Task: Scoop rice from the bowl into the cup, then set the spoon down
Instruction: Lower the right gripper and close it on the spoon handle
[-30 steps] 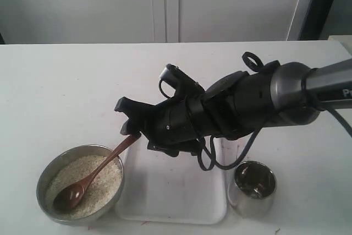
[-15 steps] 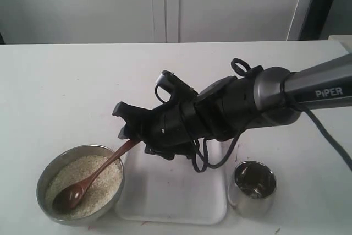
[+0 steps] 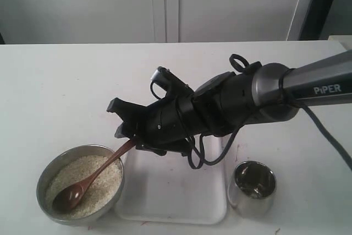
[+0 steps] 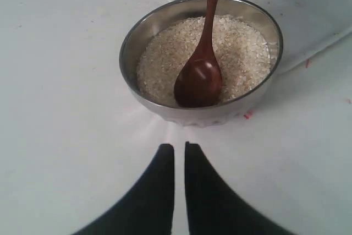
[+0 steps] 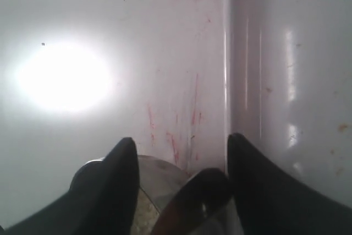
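Placing the right gripper's [image 3: 124, 128] open jaws around the slim handle of the dark reddish-brown wooden spoon [image 3: 99, 170], resting its oval end on pale beige rice grains [image 3: 107, 185] inside the wide grey metal bowl [image 3: 39, 191]. Hovering the left gripper [image 4: 175, 155] near it, jaws almost touching, holding nothing. Standing the small shiny steel cup [image 3: 250, 205] beside the white tray [image 3: 170, 191].

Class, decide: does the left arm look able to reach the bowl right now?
Probably yes: the left claw points at the bowl with only bare table between; its jaws look shut.
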Robot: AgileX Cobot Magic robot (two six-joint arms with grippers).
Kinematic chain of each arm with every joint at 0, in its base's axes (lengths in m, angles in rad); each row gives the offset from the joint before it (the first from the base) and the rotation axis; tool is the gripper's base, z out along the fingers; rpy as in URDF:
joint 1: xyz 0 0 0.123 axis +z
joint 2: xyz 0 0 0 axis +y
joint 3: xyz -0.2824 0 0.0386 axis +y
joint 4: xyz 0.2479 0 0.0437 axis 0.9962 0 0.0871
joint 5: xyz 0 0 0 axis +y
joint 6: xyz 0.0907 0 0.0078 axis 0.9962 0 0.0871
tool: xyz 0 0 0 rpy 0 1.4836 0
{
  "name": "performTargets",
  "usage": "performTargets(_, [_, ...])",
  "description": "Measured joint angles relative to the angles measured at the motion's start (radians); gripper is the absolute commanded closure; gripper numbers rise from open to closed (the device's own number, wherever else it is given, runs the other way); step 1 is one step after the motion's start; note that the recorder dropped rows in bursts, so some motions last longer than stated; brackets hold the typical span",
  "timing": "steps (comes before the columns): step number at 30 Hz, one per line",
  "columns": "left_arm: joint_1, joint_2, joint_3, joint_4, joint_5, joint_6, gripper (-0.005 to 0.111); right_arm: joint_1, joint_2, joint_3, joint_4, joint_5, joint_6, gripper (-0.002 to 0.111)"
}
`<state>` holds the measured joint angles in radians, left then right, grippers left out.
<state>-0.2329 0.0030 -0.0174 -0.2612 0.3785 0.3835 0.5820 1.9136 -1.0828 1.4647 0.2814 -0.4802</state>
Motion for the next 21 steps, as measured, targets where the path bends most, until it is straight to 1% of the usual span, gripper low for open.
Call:
performTargets(9, [0.0, 0.0, 0.0, 0.0, 0.0, 0.0, 0.092, 0.0, 0.0, 0.0, 0.001, 0.009, -0.002, 0.072])
performTargets(21, [0.0, 0.0, 0.0, 0.0, 0.0, 0.0, 0.092, 0.0, 0.0, 0.0, 0.001, 0.048, -0.021, 0.073])
